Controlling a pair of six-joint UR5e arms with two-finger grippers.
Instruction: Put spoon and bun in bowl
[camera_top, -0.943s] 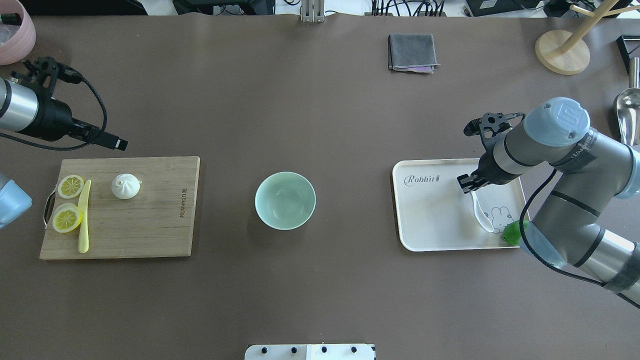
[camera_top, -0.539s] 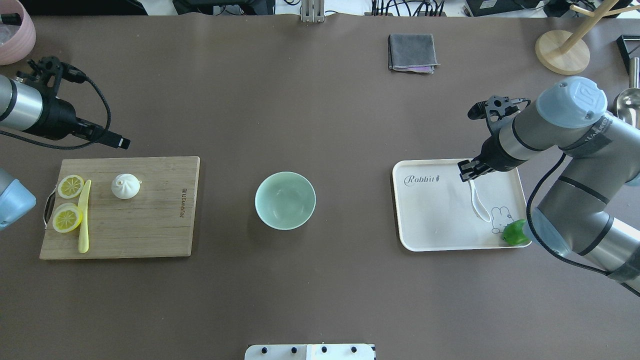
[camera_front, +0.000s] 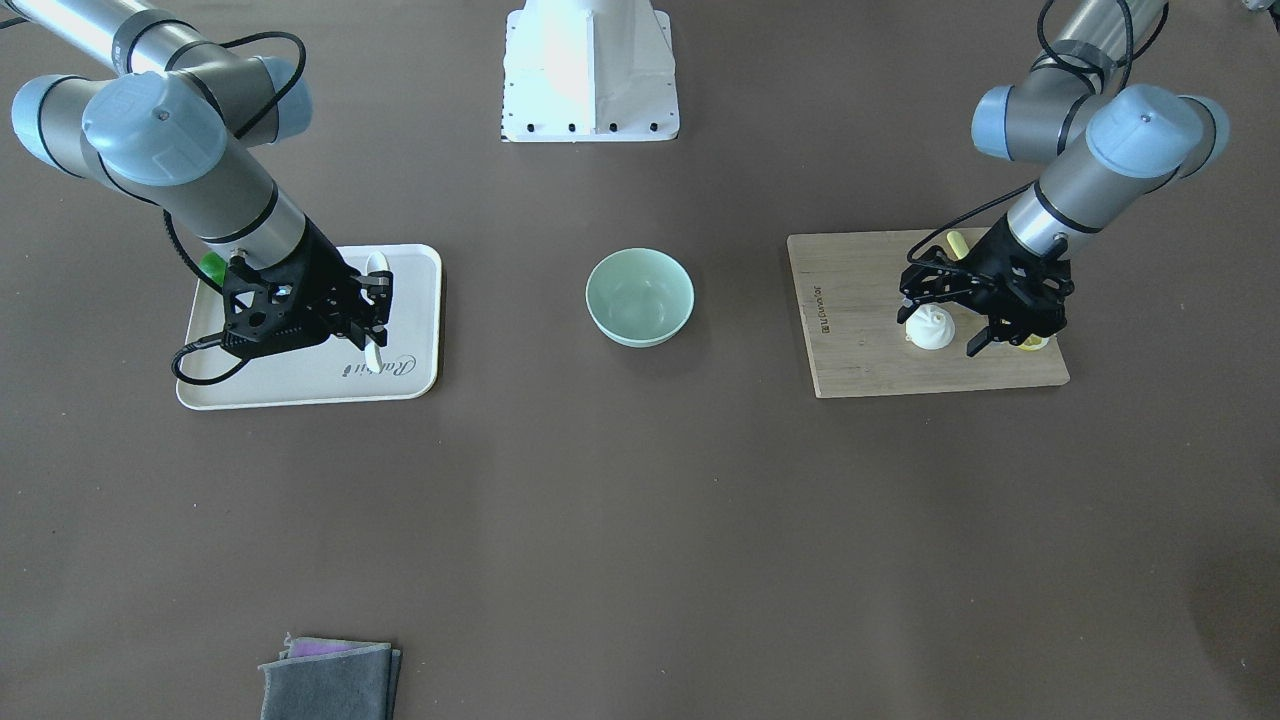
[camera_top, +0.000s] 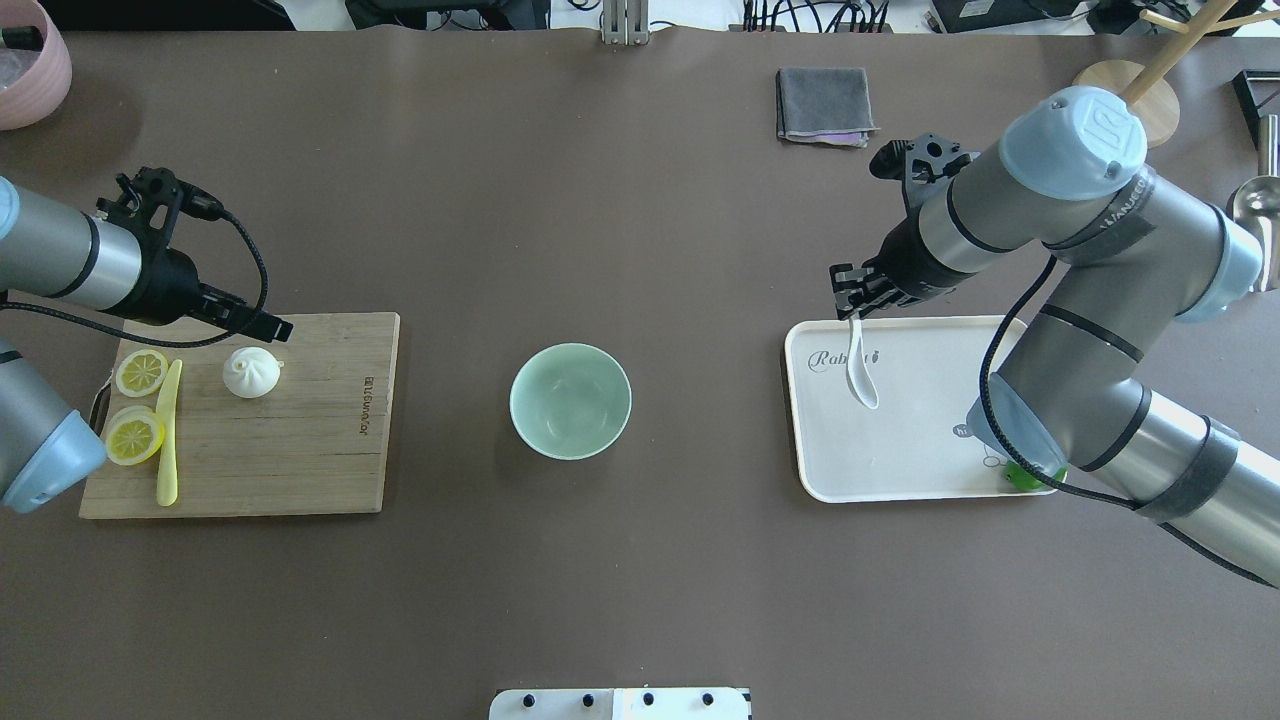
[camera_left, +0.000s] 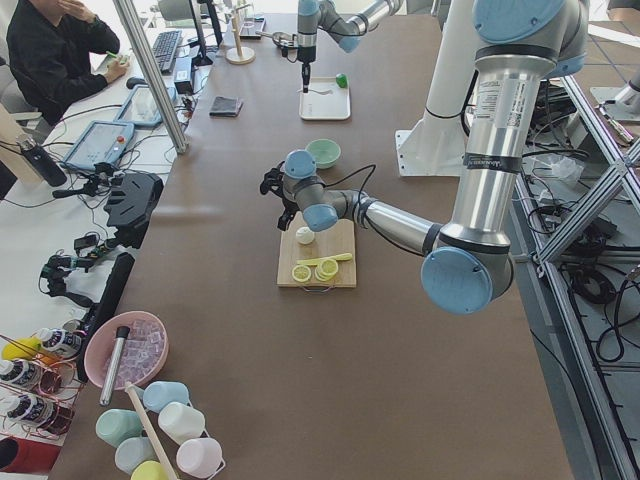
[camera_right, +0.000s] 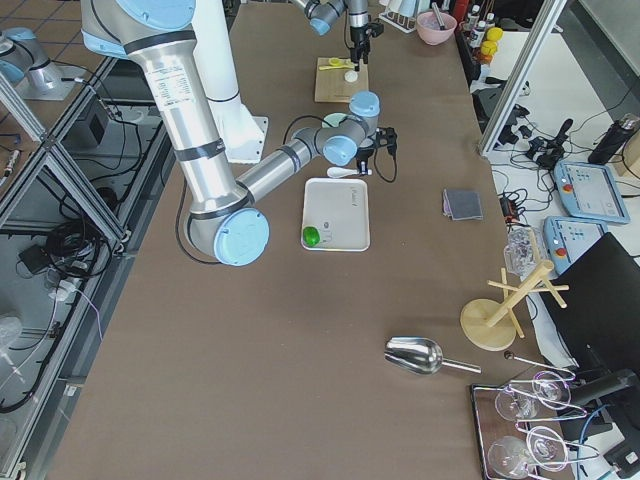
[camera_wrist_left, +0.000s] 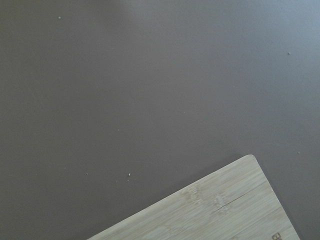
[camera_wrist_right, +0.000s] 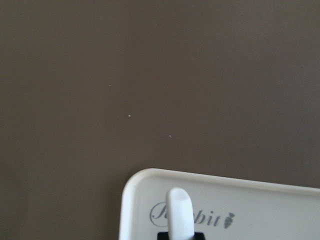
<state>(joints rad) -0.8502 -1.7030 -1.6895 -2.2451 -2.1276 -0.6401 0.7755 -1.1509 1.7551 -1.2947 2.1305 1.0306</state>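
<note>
The pale green bowl (camera_top: 570, 401) stands empty mid-table and also shows in the front view (camera_front: 640, 297). My right gripper (camera_top: 850, 300) is shut on the white spoon (camera_top: 861, 378) by its handle. It holds the spoon over the far left corner of the white tray (camera_top: 900, 470). The handle tip shows in the right wrist view (camera_wrist_right: 179, 210). The white pleated bun (camera_top: 250, 372) sits on the wooden cutting board (camera_top: 300, 450). My left gripper (camera_front: 945, 318) is open, low over the board. Its fingers hang above and just behind the bun (camera_front: 930, 328).
Two lemon slices (camera_top: 140, 372) and a yellow-green knife (camera_top: 168, 440) lie on the board's left end. A green object (camera_top: 1022, 478) sits at the tray's near right corner. A grey cloth (camera_top: 823, 105), a wooden stand (camera_top: 1120, 100), a metal scoop (camera_top: 1255, 220) and a pink bowl (camera_top: 30, 60) lie at the far edges.
My right gripper has carried the spoon from the tray's right side to its far left corner. My left gripper has moved down, towards the bun on the board.
</note>
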